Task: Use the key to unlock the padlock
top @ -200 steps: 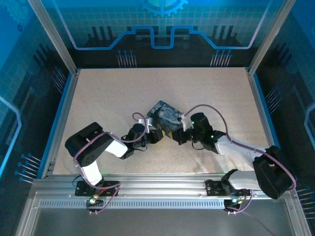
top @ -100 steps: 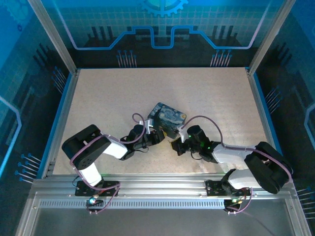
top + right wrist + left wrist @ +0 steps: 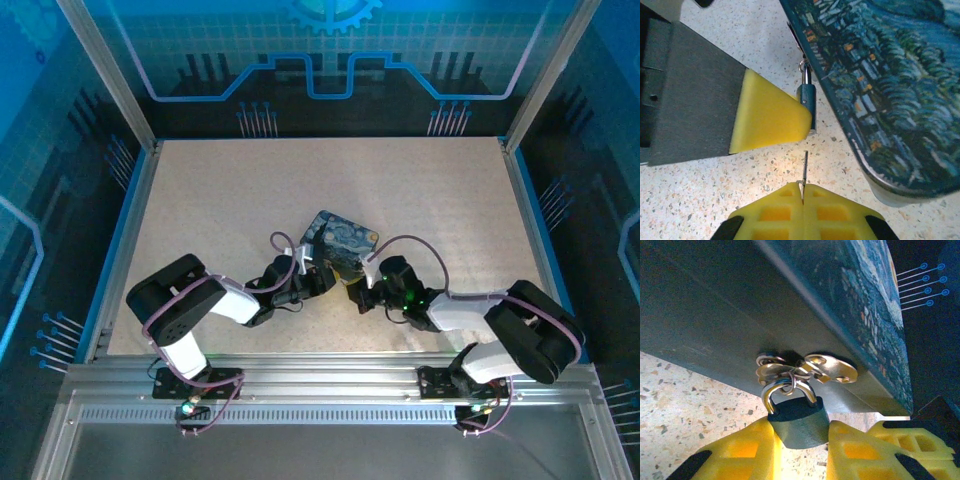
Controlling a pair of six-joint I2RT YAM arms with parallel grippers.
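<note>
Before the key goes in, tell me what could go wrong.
The right jaws pinch the key by its end; it may twist or slip on contact.
Its tip sits short of the padlock and looks slightly off line, so it may strike the body instead of entering.
The left jaws grip only the padlock's body; a push could swing it on the hasp or shove the tin.

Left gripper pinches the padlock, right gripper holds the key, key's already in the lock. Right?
Not quite. The key is not in the lock: the right wrist view shows its tip short of the padlock, with table showing between. The rest holds: the left gripper pinches the padlock and the right gripper holds the key.
</note>
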